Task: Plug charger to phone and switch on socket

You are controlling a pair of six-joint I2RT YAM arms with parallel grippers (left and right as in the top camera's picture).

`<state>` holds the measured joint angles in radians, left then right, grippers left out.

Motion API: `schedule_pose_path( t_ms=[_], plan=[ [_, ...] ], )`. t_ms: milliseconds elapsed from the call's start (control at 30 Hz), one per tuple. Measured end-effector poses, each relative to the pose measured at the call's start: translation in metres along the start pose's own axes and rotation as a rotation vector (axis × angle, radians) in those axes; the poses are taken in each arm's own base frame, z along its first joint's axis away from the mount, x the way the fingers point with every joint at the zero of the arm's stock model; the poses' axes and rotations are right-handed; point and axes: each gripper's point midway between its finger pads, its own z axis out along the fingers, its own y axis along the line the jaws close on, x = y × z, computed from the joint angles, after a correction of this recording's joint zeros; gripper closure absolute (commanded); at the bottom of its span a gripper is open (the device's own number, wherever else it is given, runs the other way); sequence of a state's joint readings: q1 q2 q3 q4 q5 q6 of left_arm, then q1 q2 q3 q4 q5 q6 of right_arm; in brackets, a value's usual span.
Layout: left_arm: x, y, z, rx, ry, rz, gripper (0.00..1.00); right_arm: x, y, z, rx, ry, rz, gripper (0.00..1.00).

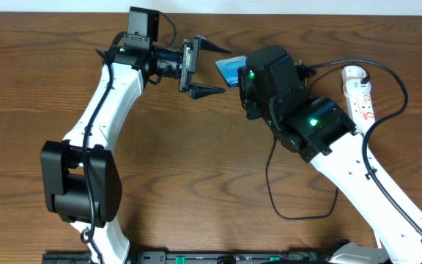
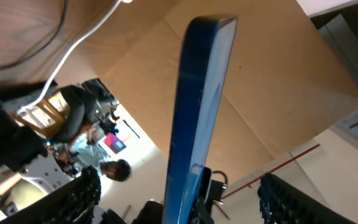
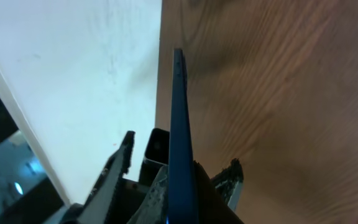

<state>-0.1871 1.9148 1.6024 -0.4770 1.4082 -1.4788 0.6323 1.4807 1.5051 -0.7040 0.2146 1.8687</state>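
The phone (image 1: 228,71), blue-screened, is held off the table at the far middle. My right gripper, hidden under its wrist in the overhead view, is shut on it. The right wrist view shows the phone (image 3: 179,118) edge-on between the right gripper's fingers (image 3: 182,186). My left gripper (image 1: 218,68) is open, its fingertips on either side of the phone's free end without touching. The phone (image 2: 201,106) stands edge-on between the spread left jaws (image 2: 179,202). The white socket (image 1: 360,94) lies at the far right. The charger cable (image 1: 268,183) loops on the table; its plug tip is hidden.
A thin black cable (image 1: 401,81) arcs from the socket's far end leftward under the right gripper. The right arm (image 1: 357,169) crosses the table's right half. The left arm (image 1: 101,110) stands on the left. A white wall borders the far table edge (image 3: 73,74).
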Motion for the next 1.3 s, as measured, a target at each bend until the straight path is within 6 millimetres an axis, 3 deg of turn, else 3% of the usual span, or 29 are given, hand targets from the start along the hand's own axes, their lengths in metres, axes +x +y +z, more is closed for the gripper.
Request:
schedule_pose_path(
  t_ms=[167, 433, 600, 1300],
  plan=[
    [0.0018, 0.0005, 0.0026, -0.004, 0.007, -0.016, 0.42, 0.0004, -0.0004, 0.0000, 0.002, 0.002, 0.094, 0.95],
    [0.0020, 0.0005, 0.0026, -0.004, 0.008, -0.036, 0.47, 0.0049, 0.0026, 0.0011, -0.006, 0.026, 0.161, 0.95],
    [0.0019, 0.0005, 0.0026, -0.004, 0.008, -0.038, 0.61, 0.0085, 0.0033, 0.0026, -0.006, 0.044, 0.171, 0.94],
    [0.0019, 0.0004, 0.0026, -0.004, 0.008, -0.039, 0.69, 0.0093, -0.0027, 0.0042, 0.020, 0.047, 0.169, 0.94]
  ],
)
